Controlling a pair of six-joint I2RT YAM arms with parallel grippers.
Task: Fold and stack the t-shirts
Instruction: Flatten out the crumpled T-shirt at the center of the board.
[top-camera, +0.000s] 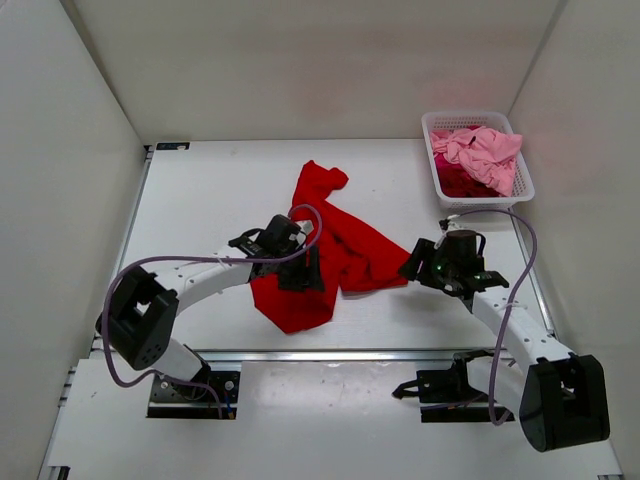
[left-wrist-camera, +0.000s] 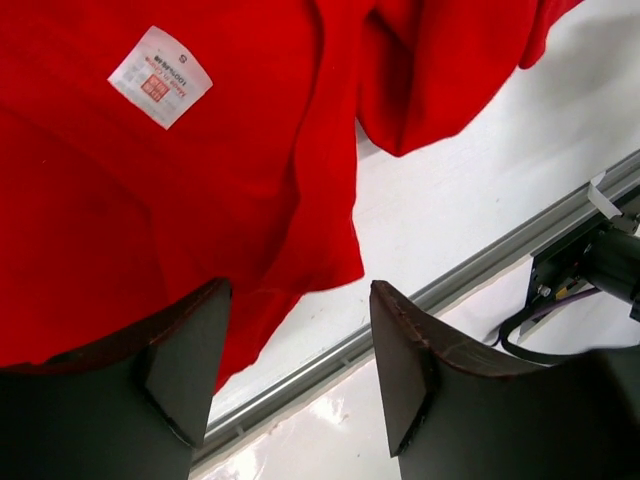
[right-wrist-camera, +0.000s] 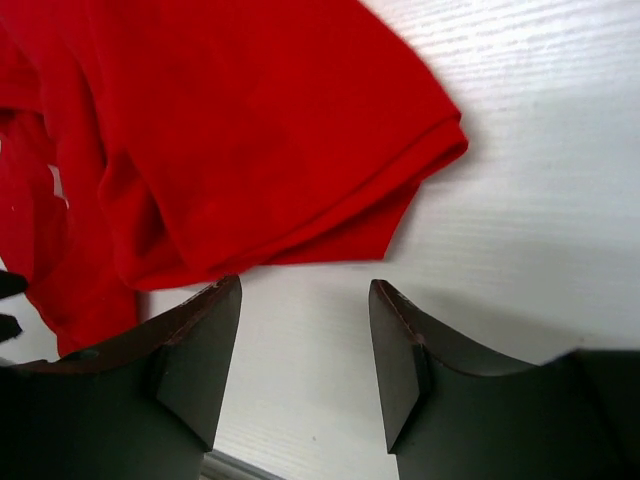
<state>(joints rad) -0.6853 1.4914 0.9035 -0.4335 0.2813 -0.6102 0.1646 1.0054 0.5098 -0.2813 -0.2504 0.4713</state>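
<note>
A bright red t-shirt (top-camera: 330, 250) lies crumpled and partly twisted on the white table, running from the middle toward the near edge. My left gripper (top-camera: 300, 272) hovers over its near-left part, open, with a white label (left-wrist-camera: 160, 76) on the red cloth (left-wrist-camera: 200, 180) showing in the left wrist view. My right gripper (top-camera: 415, 265) stands open just right of the shirt's sleeve (right-wrist-camera: 300, 150), with bare table between its fingers. A light pink t-shirt (top-camera: 485, 152) and a darker red one (top-camera: 460, 182) sit bunched in the basket.
The white lattice basket (top-camera: 520, 175) stands at the far right corner of the table. A metal rail (left-wrist-camera: 480, 265) runs along the table's near edge. White walls close in on the left, back and right.
</note>
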